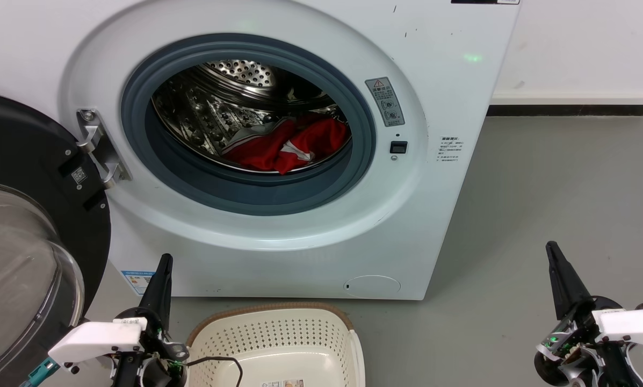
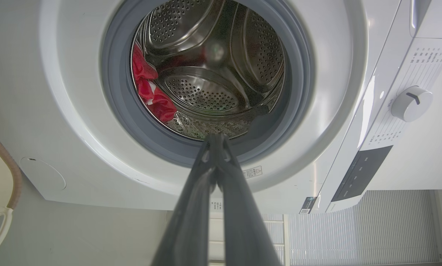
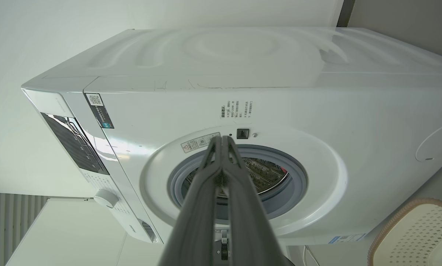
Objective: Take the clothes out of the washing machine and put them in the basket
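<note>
Room: a grey floor (image 1: pixel 541 204) is running out from under the washing machine (image 1: pixel 450 80), and a pale wall is standing behind it.
Left gripper (image 1: pixel 165 260): is hovering low before the washing machine's lower left front, fingers pressed together, gripping nothing.
Right gripper (image 1: pixel 552 247): is hovering well off the washing machine's right front corner, fingers likewise pressed together, carrying nothing.
Basket (image 1: pixel 267 307): is sitting on the floor just in front of the washing machine's base, below the porthole.
Door (image 1: pixel 31 161): is hanging wide open at the washing machine's left side.
Clothes (image 1: pixel 283 145): are lying bunched low in the washing machine's drum (image 1: pixel 235 70), toward its right, behind the grey gasket (image 1: pixel 246 193).
Risk, reach: the fingers must be parting before entry; going in as they are would probably only be shoving the fabric deeper.
Risk, snag: a low approach could be scraping the gasket lip, and the left forearm could be knocking the door.
Risk, carry: a shallow pinch on loose cloth may be dragging a trailing end over the lip, dropping it short of the basket.
</note>
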Robot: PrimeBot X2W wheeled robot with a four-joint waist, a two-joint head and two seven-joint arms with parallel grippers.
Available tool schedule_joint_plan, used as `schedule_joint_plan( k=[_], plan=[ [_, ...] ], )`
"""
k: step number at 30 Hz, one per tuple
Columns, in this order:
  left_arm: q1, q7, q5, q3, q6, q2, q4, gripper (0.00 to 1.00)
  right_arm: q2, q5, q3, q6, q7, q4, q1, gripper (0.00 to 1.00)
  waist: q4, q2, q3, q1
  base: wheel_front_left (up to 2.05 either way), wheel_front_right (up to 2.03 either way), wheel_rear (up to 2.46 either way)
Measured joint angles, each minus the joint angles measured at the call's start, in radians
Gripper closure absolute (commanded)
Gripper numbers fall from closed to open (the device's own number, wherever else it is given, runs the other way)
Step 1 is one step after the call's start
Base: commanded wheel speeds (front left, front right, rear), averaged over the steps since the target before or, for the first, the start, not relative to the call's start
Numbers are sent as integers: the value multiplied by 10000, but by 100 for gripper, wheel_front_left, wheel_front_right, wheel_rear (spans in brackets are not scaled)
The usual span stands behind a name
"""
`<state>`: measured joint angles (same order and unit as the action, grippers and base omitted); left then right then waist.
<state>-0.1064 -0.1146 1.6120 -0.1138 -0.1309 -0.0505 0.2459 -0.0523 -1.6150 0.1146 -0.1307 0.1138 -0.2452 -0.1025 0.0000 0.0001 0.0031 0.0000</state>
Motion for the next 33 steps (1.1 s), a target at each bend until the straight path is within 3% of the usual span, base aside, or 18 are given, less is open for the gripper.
schedule_joint_plan(
  k=[24,25,33],
  plan=[
    [0,0,0,0,0,0,0,100,0,0,-2,0,0,0,0,100,0,0,0,0,0,0,0],
    [20,2,0,8,2,4,46,0,0,-4,-4,-2,0,-38,26,0,0,0,0,0,0,0,0],
    [254,280,-90,339,4,35,249,0,21,115,-174,0,-272,-153,310,0,-1,0,8,0,0,0,0]
  ],
)
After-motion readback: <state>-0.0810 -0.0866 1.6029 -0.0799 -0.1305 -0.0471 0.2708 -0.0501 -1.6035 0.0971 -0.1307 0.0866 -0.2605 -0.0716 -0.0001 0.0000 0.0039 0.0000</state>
